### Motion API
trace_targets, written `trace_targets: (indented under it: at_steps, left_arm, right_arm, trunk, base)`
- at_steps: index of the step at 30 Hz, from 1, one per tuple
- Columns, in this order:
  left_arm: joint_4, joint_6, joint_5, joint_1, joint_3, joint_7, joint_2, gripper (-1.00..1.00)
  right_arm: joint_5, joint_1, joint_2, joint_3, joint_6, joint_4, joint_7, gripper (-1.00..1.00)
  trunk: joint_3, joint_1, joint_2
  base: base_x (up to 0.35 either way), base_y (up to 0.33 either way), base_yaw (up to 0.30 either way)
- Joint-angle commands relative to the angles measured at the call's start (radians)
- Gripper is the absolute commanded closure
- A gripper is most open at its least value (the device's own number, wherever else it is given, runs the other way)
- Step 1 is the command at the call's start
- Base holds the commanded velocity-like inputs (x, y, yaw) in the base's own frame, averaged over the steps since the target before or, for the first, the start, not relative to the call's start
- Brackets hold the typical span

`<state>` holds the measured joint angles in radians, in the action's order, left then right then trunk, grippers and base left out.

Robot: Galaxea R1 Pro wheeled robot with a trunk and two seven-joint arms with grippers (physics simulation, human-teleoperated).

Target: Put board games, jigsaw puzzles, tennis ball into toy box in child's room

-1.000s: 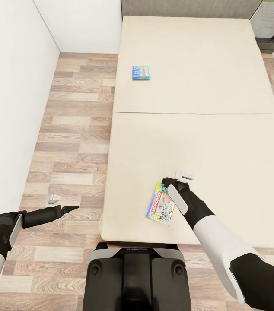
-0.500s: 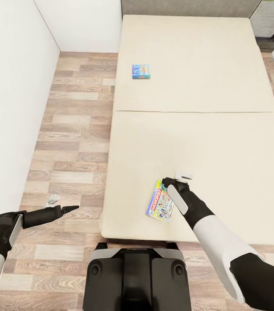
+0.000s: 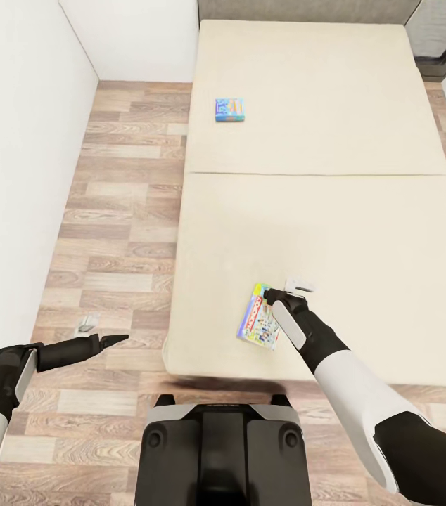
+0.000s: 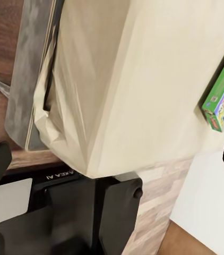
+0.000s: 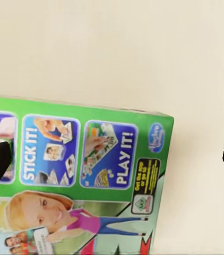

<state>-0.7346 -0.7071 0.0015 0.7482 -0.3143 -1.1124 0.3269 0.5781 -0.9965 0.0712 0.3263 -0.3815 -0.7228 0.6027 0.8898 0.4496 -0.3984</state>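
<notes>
Jaws of the right gripper (image 3: 284, 294) are spread apart over the big green board game box (image 3: 259, 325), which lies flat near the front edge of the wide beige bed (image 3: 364, 232). Far up the bed lies the small blue game box (image 3: 228, 109). Jaws of the left gripper (image 3: 110, 340) look open, out over the wood-plank floor (image 3: 117, 232).

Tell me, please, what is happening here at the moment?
The robot stands at the foot of the bed. Its right gripper hangs open over the large green board game near the bed's edge, not gripping it. A small blue board game lies farther up the mattress. The left gripper is held out over the wood floor, holding nothing.
</notes>
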Motion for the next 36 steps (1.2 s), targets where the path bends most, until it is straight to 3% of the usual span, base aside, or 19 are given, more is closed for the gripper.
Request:
trace_targets:
  at_steps: [1,18,36]
  left_arm:
    - [0.0,-0.009,0.0,0.0,-0.002,-0.003,0.0,-1.0]
    - [0.0,-0.011,0.0,0.0,-0.002,-0.003,-0.001,-1.0]
    - [0.0,-0.009,0.0,0.0,-0.002,-0.003,-0.002,-1.0]
  right_arm:
    - [0.006,-0.001,-0.001,0.004,-0.004,-0.001,0.008,-1.0]
    - [0.005,-0.001,0.0,0.003,-0.005,-0.002,0.008,-1.0]
    - [0.006,-0.002,0.004,0.001,-0.007,-0.004,0.008,-1.0]
  trunk:
    - [0.001,0.0,-0.002]
    - [0.001,0.0,-0.002]
    - [0.001,0.0,-0.002]
  base:
    - [-0.098,0.0,0.0]
    - [-0.026,0.0,0.0]
    - [0.072,0.016,0.0]
